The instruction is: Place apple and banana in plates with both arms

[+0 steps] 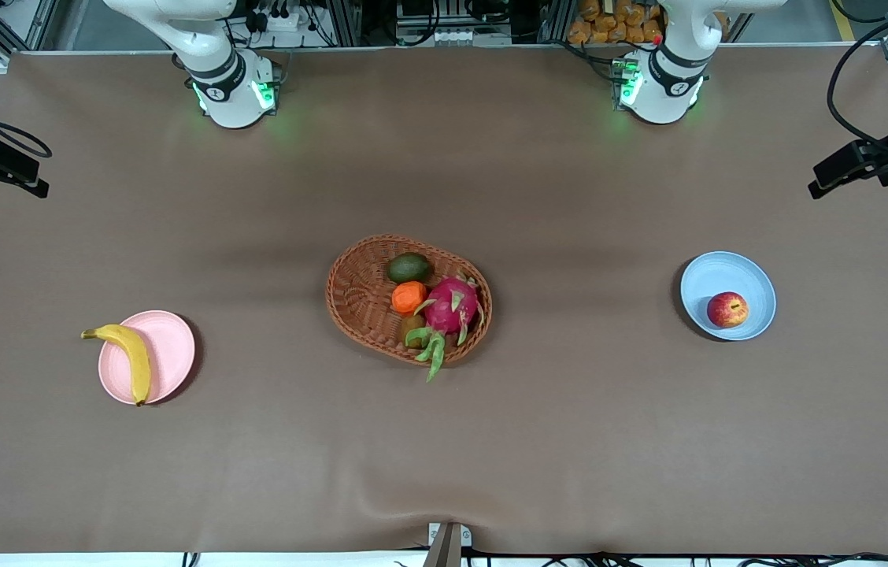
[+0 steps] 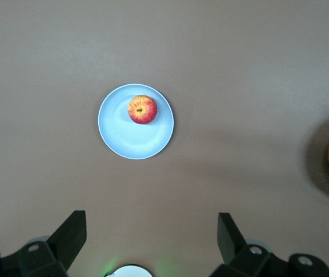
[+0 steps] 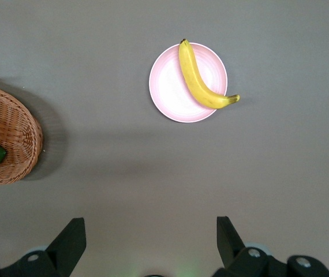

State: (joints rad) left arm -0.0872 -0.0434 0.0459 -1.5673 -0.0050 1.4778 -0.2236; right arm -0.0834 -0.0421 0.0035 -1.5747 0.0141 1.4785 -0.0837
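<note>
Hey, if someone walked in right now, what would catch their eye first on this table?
Probably the wicker basket mid-table, with its pink dragon fruit. Next, the banana lying across the pink plate toward the right arm's end, and the apple in the blue plate toward the left arm's end. Both grippers, left and right, are open, high over the table.

Both arms wait, pulled back by their bases. The left tool (image 2: 152, 234) hangs high over the tabletop with its two fingers wide apart and nothing between them. The right tool (image 3: 151, 238) hangs the same way, wide apart too.
</note>
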